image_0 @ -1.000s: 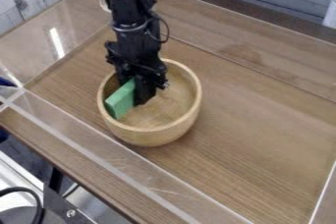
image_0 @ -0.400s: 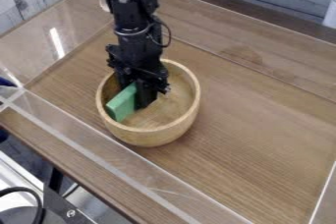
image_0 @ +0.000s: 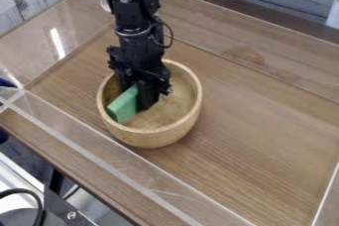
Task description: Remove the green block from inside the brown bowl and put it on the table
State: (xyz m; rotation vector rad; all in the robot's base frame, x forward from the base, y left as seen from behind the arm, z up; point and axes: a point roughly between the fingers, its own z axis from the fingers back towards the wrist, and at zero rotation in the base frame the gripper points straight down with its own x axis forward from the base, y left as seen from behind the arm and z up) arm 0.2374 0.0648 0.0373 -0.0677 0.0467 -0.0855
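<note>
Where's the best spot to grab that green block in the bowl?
By its raised upper end, from straight above. The green block leans tilted against the brown bowl wall, so only that end stands clear; the pincer is shut there.

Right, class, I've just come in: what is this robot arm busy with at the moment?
A single robot arm reaches straight down into the brown bowl on the table. Its gripper is shut on the green block, which leans tilted inside the bowl. The block has not yet been lifted out.
</note>
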